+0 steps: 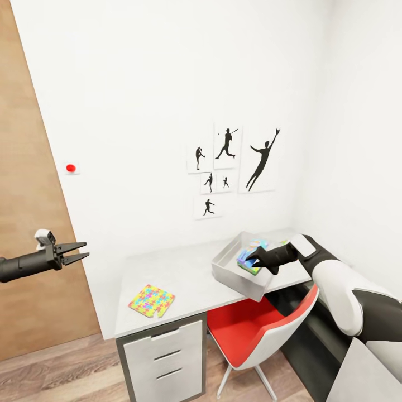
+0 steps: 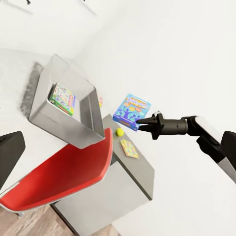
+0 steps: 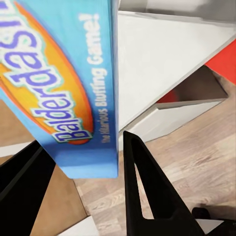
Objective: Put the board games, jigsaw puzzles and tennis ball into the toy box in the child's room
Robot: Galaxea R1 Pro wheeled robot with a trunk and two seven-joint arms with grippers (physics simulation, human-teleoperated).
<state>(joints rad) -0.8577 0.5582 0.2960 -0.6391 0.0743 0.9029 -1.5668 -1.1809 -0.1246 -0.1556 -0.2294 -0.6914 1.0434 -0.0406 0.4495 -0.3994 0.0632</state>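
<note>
White walls with black sports-silhouette pictures (image 1: 231, 167) back the pale grey surface (image 1: 190, 279) in the head view, where a flat jigsaw puzzle (image 1: 151, 300) lies near the front edge and the right gripper half hides the blue board game (image 1: 251, 257) pinched in it over the opening of the grey sloping-walled toy box, while the left gripper (image 1: 82, 251) hangs well apart, jaws parted and empty. The left wrist view shows another game (image 2: 62, 98) lying inside the box, and a small tennis ball (image 2: 119, 132) and a second puzzle (image 2: 129, 148) on the dark lower wing (image 2: 137, 169). The right wrist view is close — glossy blue cardboard, its title cut off, between black tapered fingers (image 3: 145, 191).

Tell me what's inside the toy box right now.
One board game lies inside the toy box, seen from the left wrist. The near wall hides the rest of the floor.
</note>
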